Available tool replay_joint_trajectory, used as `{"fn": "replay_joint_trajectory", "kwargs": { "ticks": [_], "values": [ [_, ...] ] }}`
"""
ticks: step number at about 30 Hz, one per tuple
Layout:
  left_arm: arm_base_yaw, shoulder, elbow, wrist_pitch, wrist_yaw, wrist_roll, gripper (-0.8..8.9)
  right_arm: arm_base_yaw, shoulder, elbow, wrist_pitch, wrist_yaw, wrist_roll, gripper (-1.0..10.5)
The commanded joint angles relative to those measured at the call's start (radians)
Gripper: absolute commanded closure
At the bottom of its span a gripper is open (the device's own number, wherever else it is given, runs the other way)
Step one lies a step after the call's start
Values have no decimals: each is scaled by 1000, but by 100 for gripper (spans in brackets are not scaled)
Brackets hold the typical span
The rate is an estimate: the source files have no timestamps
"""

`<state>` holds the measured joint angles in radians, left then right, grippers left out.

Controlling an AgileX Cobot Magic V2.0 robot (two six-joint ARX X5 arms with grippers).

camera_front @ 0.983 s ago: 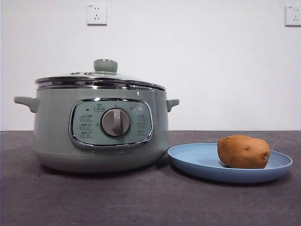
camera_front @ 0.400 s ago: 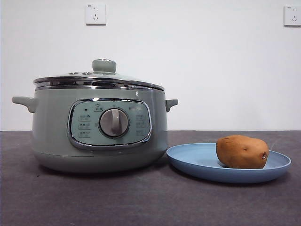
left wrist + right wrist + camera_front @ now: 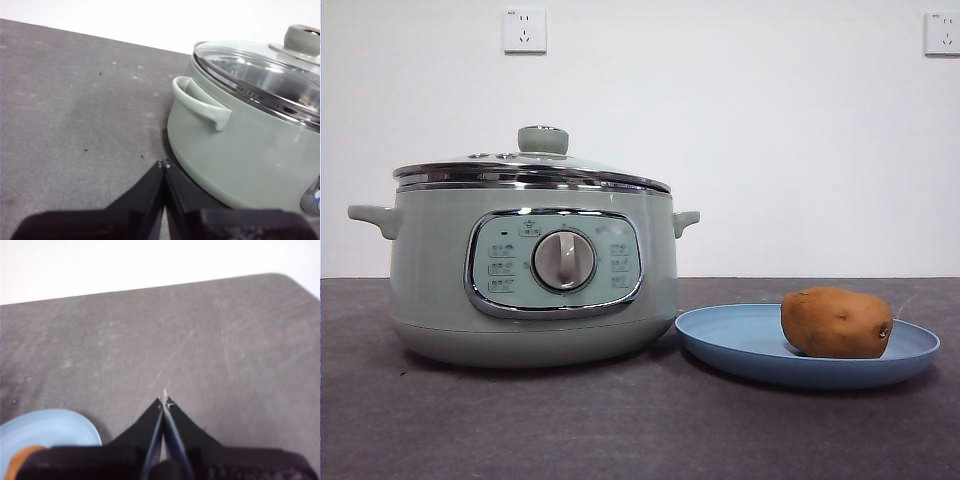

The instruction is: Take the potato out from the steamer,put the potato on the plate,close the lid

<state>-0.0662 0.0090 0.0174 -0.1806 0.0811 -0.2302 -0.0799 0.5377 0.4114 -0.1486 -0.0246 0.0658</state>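
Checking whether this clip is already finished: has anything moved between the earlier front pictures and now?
Nothing visibly changed. The lid sits on the steamer and the potato lies on the plate, as before. No arm enters the front view. The left gripper is shut, empty, beside the steamer; the right gripper is shut, empty, over the table near the plate.

Dark grey table (image 3: 620,430) spanned the lower frame, surface scuffed, small crumbs visible. White wall (image 3: 770,150) behind. Two white wall sockets: one (image 3: 524,31) at 11 o'clock, one (image 3: 942,33) at 2 o'clock.
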Motion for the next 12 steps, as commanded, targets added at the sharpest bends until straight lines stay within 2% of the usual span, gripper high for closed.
{"fn": "replay_joint_trajectory", "kwargs": {
  "ticks": [1,4,12],
  "values": [
    [3,-3,-14,4,-2,-6,817,-3,-77,-146,116,1,93,947],
    [3,-3,-14,4,-2,-6,817,-2,-154,-244,183,1,129,947],
    [3,-3,-14,4,-2,-6,817,-1,-288,-334,192,1,129,947]
  ]
}}
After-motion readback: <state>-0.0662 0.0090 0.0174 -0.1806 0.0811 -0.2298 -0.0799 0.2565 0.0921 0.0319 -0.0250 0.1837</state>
